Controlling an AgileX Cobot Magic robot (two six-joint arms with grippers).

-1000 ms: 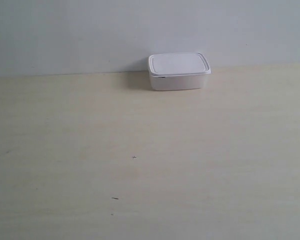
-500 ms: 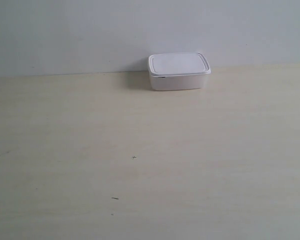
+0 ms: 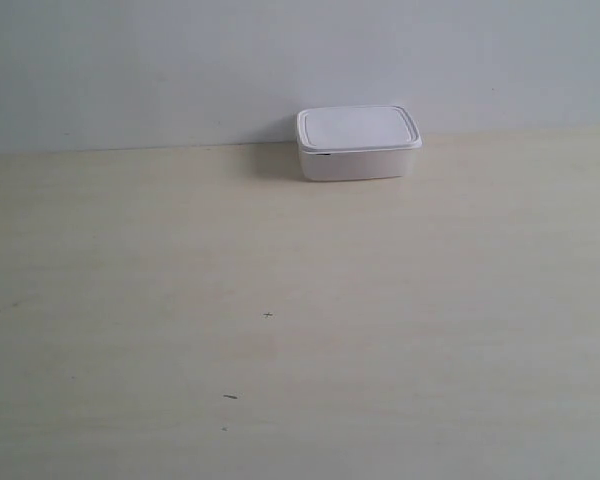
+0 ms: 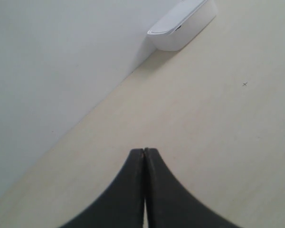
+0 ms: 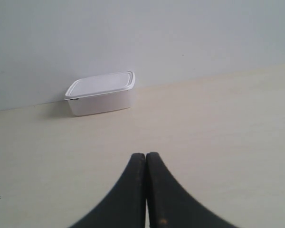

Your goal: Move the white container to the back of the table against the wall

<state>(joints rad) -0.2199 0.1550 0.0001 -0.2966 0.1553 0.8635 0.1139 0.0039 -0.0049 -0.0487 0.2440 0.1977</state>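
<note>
The white container (image 3: 359,143) stands lidded at the back of the table (image 3: 300,330), touching the wall (image 3: 180,60). Neither arm shows in the exterior view. In the left wrist view my left gripper (image 4: 144,151) is shut with nothing in it, far from the white container (image 4: 183,26). The right wrist view shows my right gripper (image 5: 146,155) shut and empty too, well short of the white container (image 5: 100,93), which sits where the table (image 5: 218,123) meets the wall (image 5: 180,33).
A few tiny dark marks (image 3: 268,315) dot the pale table surface. The wall runs along the whole back edge of the table.
</note>
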